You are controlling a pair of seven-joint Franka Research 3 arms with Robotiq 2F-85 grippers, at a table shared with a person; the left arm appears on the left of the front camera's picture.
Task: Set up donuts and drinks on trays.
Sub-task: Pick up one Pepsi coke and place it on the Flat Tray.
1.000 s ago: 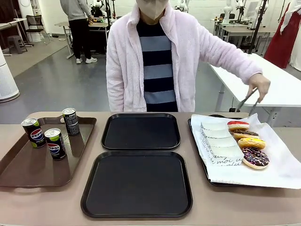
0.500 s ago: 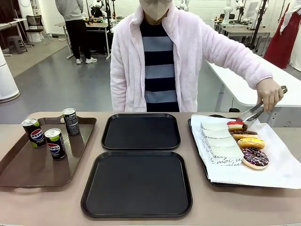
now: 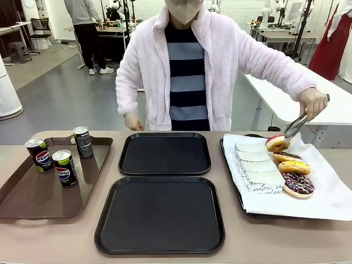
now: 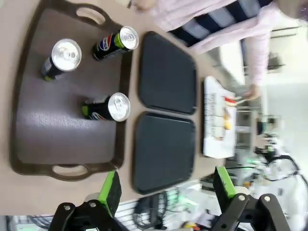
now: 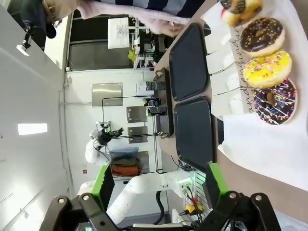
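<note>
Two black trays lie bare mid-table, the far one (image 3: 164, 153) and the near one (image 3: 160, 213). Three drinks (image 3: 65, 168) stand on the brown tray (image 3: 33, 192) at the left. At the right, the person's tongs (image 3: 295, 126) grip a red-glazed donut (image 3: 276, 143), raised over the chocolate donut (image 3: 286, 157), yellow donut (image 3: 293, 167) and sprinkled donut (image 3: 298, 183). My left gripper (image 4: 167, 190) hangs open high short of the brown tray's cans (image 4: 110, 107). My right gripper (image 5: 159, 185) is open, off from the donuts (image 5: 267, 69).
White paper sleeves (image 3: 256, 168) lie in a row on the paper-lined tray (image 3: 330, 203), left of the donuts. The person's other hand (image 3: 133, 121) rests near the far tray's back left corner. A white table (image 3: 330, 104) stands behind at the right.
The tongs came down, closed on the red-glazed donut and tipped it up off the paper. The person's other hand came up at the table edge. My left gripper has moved a little and turned; the right has not changed.
</note>
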